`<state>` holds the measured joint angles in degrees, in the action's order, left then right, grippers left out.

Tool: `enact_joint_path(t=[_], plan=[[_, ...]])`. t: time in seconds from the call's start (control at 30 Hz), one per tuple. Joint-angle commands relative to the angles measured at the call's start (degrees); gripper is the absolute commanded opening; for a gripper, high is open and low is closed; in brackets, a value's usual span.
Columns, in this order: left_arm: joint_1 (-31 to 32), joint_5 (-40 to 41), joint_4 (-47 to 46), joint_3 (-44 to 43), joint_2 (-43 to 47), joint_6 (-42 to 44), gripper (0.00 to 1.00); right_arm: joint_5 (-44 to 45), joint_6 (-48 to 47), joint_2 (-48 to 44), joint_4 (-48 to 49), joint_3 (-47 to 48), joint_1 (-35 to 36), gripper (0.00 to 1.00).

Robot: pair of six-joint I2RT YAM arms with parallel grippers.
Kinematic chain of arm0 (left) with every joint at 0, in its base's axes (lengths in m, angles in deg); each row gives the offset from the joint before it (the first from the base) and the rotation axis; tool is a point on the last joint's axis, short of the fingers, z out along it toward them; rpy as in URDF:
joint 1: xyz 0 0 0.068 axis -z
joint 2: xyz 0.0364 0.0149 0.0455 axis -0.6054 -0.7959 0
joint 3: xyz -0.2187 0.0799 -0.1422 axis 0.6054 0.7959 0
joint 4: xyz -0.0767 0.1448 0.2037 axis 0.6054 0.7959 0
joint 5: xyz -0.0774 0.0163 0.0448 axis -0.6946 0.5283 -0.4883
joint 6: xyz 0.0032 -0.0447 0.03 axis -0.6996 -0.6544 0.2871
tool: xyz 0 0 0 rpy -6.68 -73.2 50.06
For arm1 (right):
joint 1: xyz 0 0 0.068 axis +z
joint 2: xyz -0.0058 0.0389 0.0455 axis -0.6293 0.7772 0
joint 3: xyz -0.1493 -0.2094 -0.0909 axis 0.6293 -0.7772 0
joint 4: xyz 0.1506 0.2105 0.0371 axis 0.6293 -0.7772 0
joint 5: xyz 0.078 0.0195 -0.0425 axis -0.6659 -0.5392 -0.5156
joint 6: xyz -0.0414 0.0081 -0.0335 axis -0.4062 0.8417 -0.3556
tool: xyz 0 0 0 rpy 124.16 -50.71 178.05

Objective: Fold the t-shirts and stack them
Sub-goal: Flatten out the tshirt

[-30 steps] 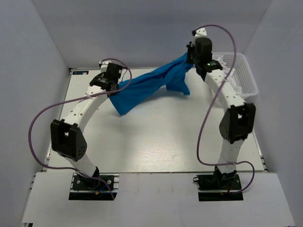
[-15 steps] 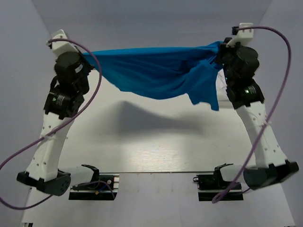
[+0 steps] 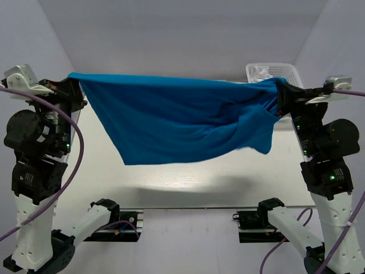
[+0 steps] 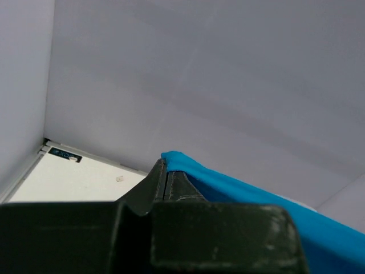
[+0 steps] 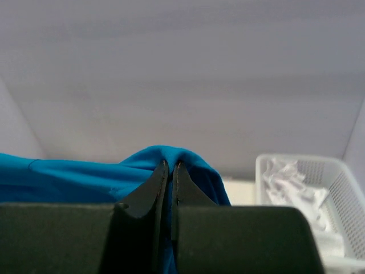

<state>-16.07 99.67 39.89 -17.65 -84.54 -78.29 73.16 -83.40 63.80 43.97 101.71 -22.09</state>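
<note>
Desk [image 3: 228, 180] surface lies pale and flat well below both tools, with a soft shadow across it. At the left, the left tool [image 3: 72, 85] is raised high, its jaws pressed together on one corner of a blue t-shirt [image 3: 182, 123]. The left wrist view shows the two fingers closed with a ridge of blue cloth pinched at their tips. At the right, the right tool [image 3: 283, 92] is at about the same height, its jaws likewise clamped on a bunched fold of the same shirt.

Between the two tools the shirt hangs as a wide sheet. Its top edge is pulled nearly straight and its lower edge droops clear of the desk. Cloth near the right tool is gathered and twisted. Just behind the right tool stands a white basket [image 3: 274, 71] holding pale items too unclear to name.

A second ago the shirt sagged in a crumpled band between tools held low and closer together. Both have since lifted and spread apart, opening it out. The shirt now looks ready to be laid flat; no fold is made yet.
</note>
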Motion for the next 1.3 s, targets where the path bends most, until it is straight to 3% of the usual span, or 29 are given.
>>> enact_joint_path(t=[0.0, 0.33, 0.53, 0.77, 0.9, 1.1, 1.13, 1.17, 1.2, 1.23, 1.27], plan=[[-0.8, 0.56, 1.59, 2.15, -2.46, -2.04, 0.0, -0.21, 2.98, 0.46, -2.35, -3.14, -1.0, 0.0], [-1.5, 3.71, 0.89, 19.9, -10.62, -11.8, 0.0, -5.04, 9.93, 9.06, 1.24, -17.01, -1.0, 0.0], [-2.81, 1.79, -4.54, 23.68, -24.13, -13.92, 0.0, -4.09, 10.72, 22.6, 2.75, -15.46, -1.09, 0.0], [-6.42, 1.79, -5.61, 13.24, -41.01, -12.52, 0.0, -1.62, 7.82, 40.5, 4.69, -6.06, -1.44, 0.0], [-9.05, -0.83, -6.75, 6.4, -50.15, -11.72, 0.0, -1.71, 6.77, 54.99, 1.62, 5.08, -1.79, 0.0], [-11.26, -4.89, -7.29, -3.53, -61.95, -10.05, 0.0, -0.56, 5.1, 68.64, -1.11, 19.52, -2.31, 0.0], [-11.78, -5.5, -6.76, -5.3, -63.7, -9.53, 0.03, -1.26, 4.14, 71.36, -1.46, 22.23, -2.49, 0.06], [-11.79, -6.03, -6.24, -7.06, -67.11, -9.53, 0.15, -1.53, 3.96, 73.83, -2.43, 24.95, -2.58, 0.19], [-11.79, -6.03, -4.58, -10.9, -68.63, -9.53, 0.33, -2.49, 2.91, 75.07, -2.87, 26.37, -2.58, 0.35], [-12.31, -6.03, -3.78, -13.03, -70.12, -8.92, 0.76, -3.54, 2.03, 77.0, -3.57, 29.69, -2.49, 0.65], [-12.31, -6.03, -2.64, -15.05, -71.27, -8.91, 1.0, -3.99, 2.02, 79.1, -7.58, 34.08, -2.58, 0.84]])
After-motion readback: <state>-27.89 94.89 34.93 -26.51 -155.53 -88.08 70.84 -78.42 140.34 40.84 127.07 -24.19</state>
